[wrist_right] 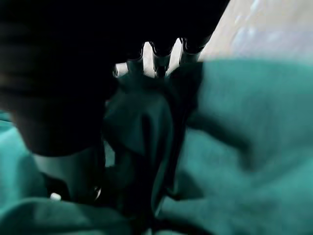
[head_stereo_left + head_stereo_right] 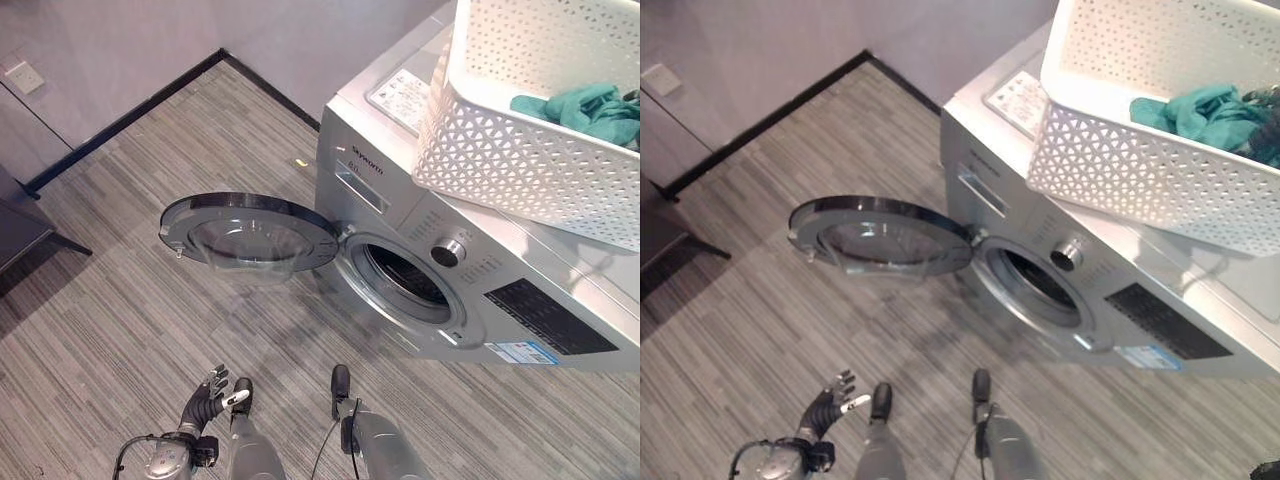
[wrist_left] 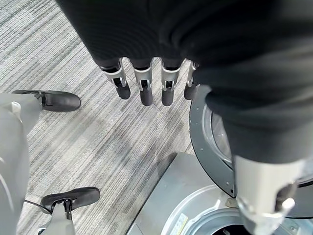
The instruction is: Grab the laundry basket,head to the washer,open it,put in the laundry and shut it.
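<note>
Nearest the camera, at the bottom of the head views, the left hand [image 2: 212,393] hangs low over the grey striped floor [image 2: 120,300], fingers straight and relaxed, holding nothing; its wrist view looks past those fingers [image 3: 145,90] to the round glass washer door [image 2: 250,234].

That door stands swung fully open, upright on its hinge, and the dark drum opening [image 2: 405,277] of the silver front-loading washer [image 2: 470,290] is exposed. The white perforated plastic laundry basket [image 2: 520,160] sits on the washer's top, with the teal cloth laundry [image 2: 585,108] bunched inside it.

So the basket is fetched, the washer reached and the door opened. Loading and shutting are left.

The right hand [image 1: 154,61] is down in the basket: its wrist view shows the dark-tipped fingers sunk among teal folds. Whether they have closed on the cloth I cannot tell, since the fabric hides them.
</note>
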Motion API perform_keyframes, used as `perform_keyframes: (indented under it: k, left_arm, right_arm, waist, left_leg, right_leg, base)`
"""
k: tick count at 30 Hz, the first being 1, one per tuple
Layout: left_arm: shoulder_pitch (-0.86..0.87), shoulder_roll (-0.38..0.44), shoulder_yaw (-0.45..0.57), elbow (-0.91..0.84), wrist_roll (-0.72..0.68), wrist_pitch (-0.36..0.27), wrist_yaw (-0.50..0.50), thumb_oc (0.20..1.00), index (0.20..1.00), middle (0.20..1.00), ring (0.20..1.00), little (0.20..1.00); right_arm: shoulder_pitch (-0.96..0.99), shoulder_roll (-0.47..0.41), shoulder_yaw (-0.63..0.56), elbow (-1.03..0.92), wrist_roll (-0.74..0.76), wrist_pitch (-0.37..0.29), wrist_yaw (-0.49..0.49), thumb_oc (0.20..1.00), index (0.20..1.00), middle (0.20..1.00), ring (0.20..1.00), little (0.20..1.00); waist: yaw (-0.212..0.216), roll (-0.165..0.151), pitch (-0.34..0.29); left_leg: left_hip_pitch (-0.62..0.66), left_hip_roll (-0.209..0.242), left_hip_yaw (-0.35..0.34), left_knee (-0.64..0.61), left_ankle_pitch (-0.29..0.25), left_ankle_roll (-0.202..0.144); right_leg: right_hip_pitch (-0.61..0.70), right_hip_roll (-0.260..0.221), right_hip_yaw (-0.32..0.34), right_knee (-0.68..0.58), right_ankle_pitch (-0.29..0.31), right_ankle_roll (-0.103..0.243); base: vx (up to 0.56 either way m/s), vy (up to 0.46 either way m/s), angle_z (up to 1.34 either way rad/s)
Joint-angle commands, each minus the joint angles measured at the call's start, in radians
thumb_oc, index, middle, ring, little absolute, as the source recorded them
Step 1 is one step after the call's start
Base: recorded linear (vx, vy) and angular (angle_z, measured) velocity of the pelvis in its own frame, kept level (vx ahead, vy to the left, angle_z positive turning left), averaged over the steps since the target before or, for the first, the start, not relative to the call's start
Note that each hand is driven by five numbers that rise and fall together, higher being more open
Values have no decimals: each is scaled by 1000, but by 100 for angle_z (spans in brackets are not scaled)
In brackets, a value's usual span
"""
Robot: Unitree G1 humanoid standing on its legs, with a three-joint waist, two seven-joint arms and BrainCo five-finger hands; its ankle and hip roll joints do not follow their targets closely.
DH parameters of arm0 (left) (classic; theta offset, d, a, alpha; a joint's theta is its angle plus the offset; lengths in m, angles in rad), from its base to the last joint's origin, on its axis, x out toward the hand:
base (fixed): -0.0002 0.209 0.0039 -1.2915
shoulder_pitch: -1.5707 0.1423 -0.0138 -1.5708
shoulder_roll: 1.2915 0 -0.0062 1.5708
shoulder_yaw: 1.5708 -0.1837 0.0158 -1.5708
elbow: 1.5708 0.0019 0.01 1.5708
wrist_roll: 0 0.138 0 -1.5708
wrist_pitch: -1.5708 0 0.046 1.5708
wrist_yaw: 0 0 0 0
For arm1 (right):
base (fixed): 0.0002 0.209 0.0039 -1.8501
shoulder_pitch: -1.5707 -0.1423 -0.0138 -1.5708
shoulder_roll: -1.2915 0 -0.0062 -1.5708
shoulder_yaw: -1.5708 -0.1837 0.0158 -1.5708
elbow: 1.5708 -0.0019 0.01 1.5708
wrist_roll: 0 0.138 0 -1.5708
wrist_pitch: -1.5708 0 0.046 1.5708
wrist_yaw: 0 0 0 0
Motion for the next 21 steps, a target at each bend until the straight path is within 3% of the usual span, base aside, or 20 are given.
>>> perform_keyframes:
  k: [1,8,14,21]
  left_arm:
    - [-54,39,6,-71,10,-24,-16,1000,1000,1000,1000,1000]
    - [-56,47,-1,-95,10,-19,-17,1000,1000,1000,1000,1000]
    - [-58,39,-21,-111,13,-21,-22,1000,1000,1000,1000,1000]
    - [-74,27,-43,-97,2,-34,-11,1000,1000,1000,1000,1000]
  right_arm:
    - [-10,-33,11,25,-39,12,1,1000,1000,1000,1000,1000]
    - [76,1,0,-73,-32,28,51,1000,1000,1000,1000,1000]
    - [261,-12,-9,-302,50,54,155,1000,1000,1000,1000,1000]
    - [212,-2,25,-348,151,53,148,1000,1000,1000,1000,1000]
  waist:
    - [15,-33,53]
    - [26,-22,72]
    - [29,-23,92]
    - [30,-29,89]
  left_leg:
    - [157,6,-46,4,402,23]
    - [135,0,-52,3,402,25]
    - [120,-3,-54,3,386,26]
    - [122,0,-50,3,380,23]
  right_leg:
    - [13,-56,75,113,-158,79]
    - [-12,-61,73,119,-154,80]
    - [-31,-66,66,133,-154,83]
    - [-42,-65,69,142,-149,85]
  base:
    - [0,0,0]
    - [0,0,0]
    - [1,1,2]
    - [0,0,0]
